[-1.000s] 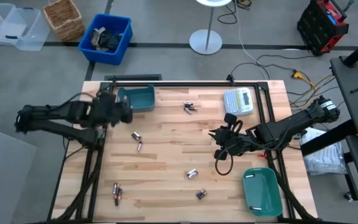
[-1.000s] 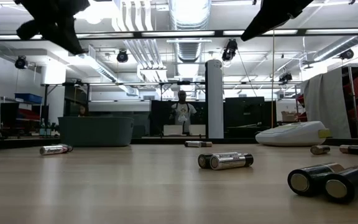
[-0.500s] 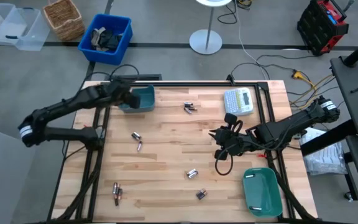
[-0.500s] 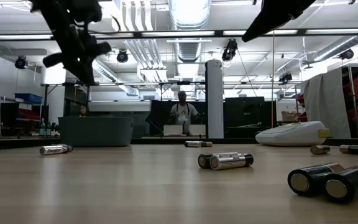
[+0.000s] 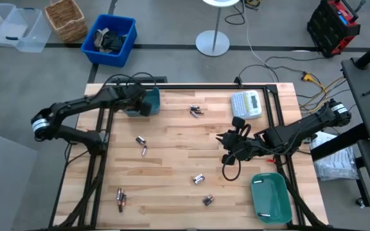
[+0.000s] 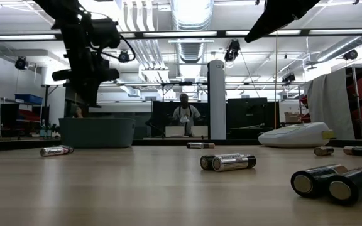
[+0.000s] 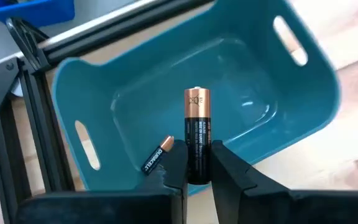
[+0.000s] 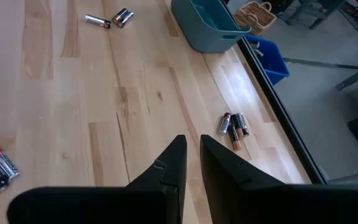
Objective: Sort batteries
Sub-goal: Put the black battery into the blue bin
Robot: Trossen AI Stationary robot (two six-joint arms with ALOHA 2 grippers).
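My left gripper [image 5: 146, 106] hangs over the teal bin [image 5: 141, 101] at the table's far left and is shut on a black battery with a copper end [image 7: 197, 134]. One small copper-tipped battery [image 7: 158, 154] lies on the bin's floor. Loose batteries rest on their sides on the wood: a cluster [image 5: 196, 111] at the far side, three [image 5: 142, 145] left of centre, two pairs and a cluster [image 5: 121, 198] near the front. My right gripper [image 5: 227, 146] waits shut above the table right of centre, and shows in its wrist view [image 8: 192, 149]. My left gripper pinches the battery by its black lower half [image 7: 197, 163] between the two fingertips [image 7: 179, 158]. The fingers come from above, slanting down toward the bin. The battery lies along the fingers with its copper end [image 7: 197, 98] sticking out beyond them. It is lifted clear above the bin's inside.
A grey-white label maker [image 5: 246, 104] lies at the far right. A second teal bin [image 5: 270, 197] sits at the near right corner. A black frame rail [image 5: 191, 85] runs along the far edge. Bare wood lies between the scattered batteries.
My left arm has swung from the table's left edge toward the far side and then right, ending over the teal bin. In the low view its gripper has come down closer to the bin.
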